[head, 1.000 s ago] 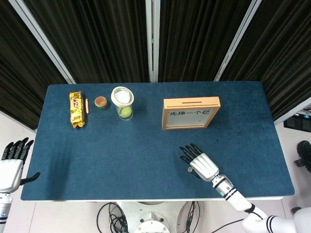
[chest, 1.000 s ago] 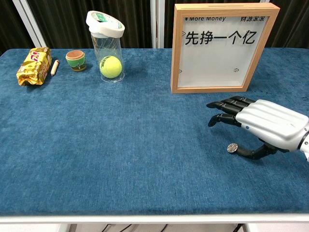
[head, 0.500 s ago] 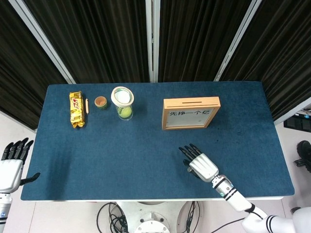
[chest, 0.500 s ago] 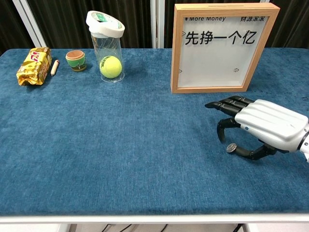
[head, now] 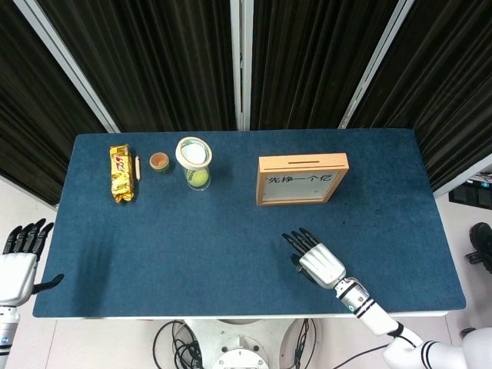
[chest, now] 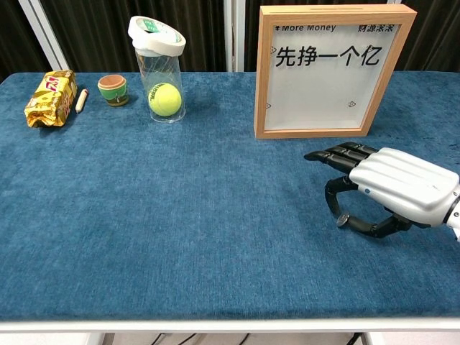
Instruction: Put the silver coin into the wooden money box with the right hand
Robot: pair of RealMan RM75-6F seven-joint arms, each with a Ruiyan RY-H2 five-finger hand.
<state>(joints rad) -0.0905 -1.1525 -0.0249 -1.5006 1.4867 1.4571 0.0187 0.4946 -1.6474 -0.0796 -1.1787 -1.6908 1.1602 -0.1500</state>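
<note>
1. I see the right robot hand low over the blue cloth-covered worktop, in front of the wooden-framed money box with a white printed front panel and apart from it.
2. One finger of this robot hand curls down toward the thumb; the other fingers reach forward, straight and close together.
3. The small round silver coin sits at the thumb tip, between the thumb and the curled finger. In the chest view it appears tilted and pinched between them, but I cannot tell whether it is clear of the cloth.
4. In the head view the right robot hand covers the coin.
5. The money box stands upright near the rear middle of the worktop, with a slot in its top edge.
6. The left robot hand hangs beyond the left edge of the worktop, fingers spread apart, holding nothing.
7. At the rear left I see a crumpled gold foil snack packet, a short pale stick, a small terracotta-coloured pot and a clear plastic tube with a white rim holding a yellow-green tennis ball.
</note>
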